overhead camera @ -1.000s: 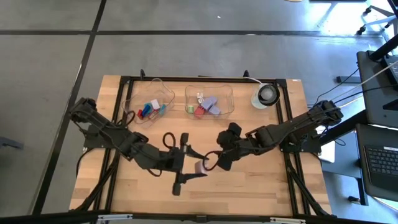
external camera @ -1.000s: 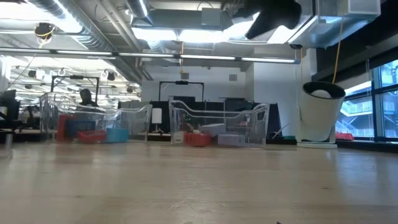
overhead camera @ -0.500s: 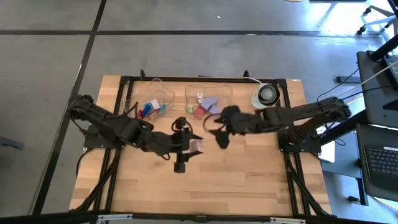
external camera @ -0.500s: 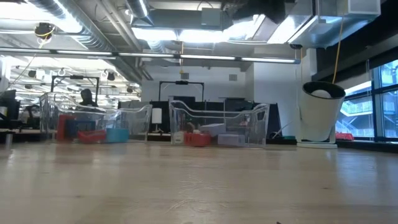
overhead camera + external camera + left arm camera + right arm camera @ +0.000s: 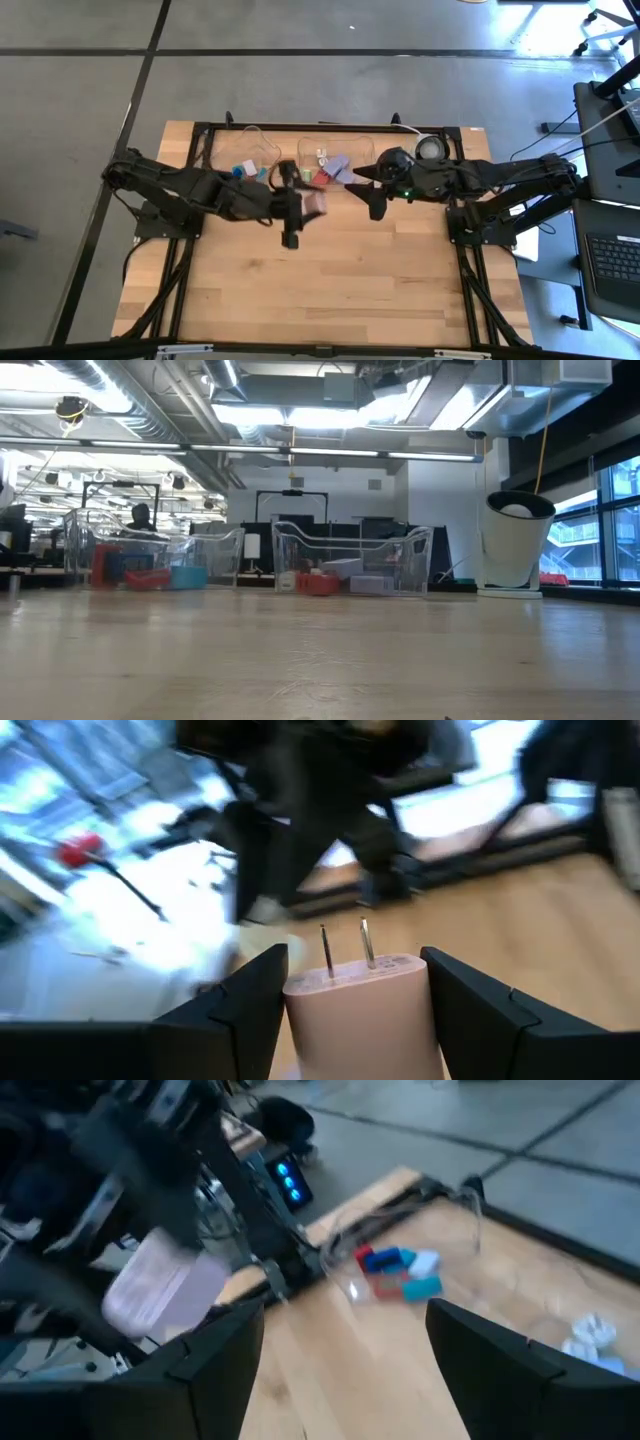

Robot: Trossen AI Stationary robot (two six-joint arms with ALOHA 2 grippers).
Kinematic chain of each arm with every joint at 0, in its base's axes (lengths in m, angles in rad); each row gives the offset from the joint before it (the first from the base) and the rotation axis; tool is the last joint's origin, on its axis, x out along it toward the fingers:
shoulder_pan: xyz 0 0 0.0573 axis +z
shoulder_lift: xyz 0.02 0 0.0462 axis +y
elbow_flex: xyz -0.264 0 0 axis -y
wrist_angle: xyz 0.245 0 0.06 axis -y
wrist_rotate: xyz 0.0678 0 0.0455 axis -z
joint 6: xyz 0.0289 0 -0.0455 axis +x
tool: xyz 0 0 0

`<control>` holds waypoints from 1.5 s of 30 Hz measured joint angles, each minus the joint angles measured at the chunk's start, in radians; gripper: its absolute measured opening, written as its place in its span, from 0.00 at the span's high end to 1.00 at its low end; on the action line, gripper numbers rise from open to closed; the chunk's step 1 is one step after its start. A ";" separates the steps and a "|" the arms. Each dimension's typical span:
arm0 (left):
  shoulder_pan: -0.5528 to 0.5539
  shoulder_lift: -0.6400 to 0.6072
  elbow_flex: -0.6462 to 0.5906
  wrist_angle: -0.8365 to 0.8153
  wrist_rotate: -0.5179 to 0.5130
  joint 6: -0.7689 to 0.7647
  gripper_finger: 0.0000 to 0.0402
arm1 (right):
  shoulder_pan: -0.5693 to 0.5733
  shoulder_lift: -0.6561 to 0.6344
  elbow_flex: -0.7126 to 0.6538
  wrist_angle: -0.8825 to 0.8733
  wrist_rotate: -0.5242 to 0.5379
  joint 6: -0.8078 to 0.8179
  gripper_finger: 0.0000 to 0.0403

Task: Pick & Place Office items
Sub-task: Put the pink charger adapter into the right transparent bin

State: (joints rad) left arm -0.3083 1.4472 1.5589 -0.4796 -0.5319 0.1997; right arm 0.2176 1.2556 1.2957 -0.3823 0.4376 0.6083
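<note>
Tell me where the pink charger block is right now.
The pink charger block sits between the left gripper's fingers in the high view, raised above mid-table just in front of the right-hand clear tray.

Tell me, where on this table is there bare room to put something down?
The near half of the wooden table, below both arms, is bare. The far edge is crowded: two clear trays of small blocks and a round white object. Before them, the left gripper holds a pink plug and the right gripper hangs empty.

Bright ceiling strip lights glare in low view; both wrist views motion-blurred; high view evenly lit.
</note>
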 joint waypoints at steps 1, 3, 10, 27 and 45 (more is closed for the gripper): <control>0.007 -0.009 0.000 0.016 -0.023 0.030 0.48 | 0.000 0.000 0.000 0.020 0.000 -0.018 0.30; 0.026 -0.024 0.000 0.065 -0.072 0.083 0.48 | -0.001 0.002 0.000 0.054 0.001 -0.041 0.30; 0.118 -0.089 0.000 0.199 -0.029 0.069 0.49 | -0.036 0.003 0.000 0.198 0.019 -0.040 0.30; 0.360 -0.330 -0.369 0.472 0.318 -0.126 0.49 | -0.120 0.044 0.000 0.257 0.045 -0.069 0.30; 0.578 -0.051 -0.801 0.934 0.261 -0.267 0.46 | -0.170 0.166 0.000 0.245 0.041 0.009 0.30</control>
State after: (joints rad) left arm 0.2698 1.3967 0.7582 0.4540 -0.2707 -0.0677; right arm 0.0479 1.4214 1.2961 -0.1368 0.4783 0.6169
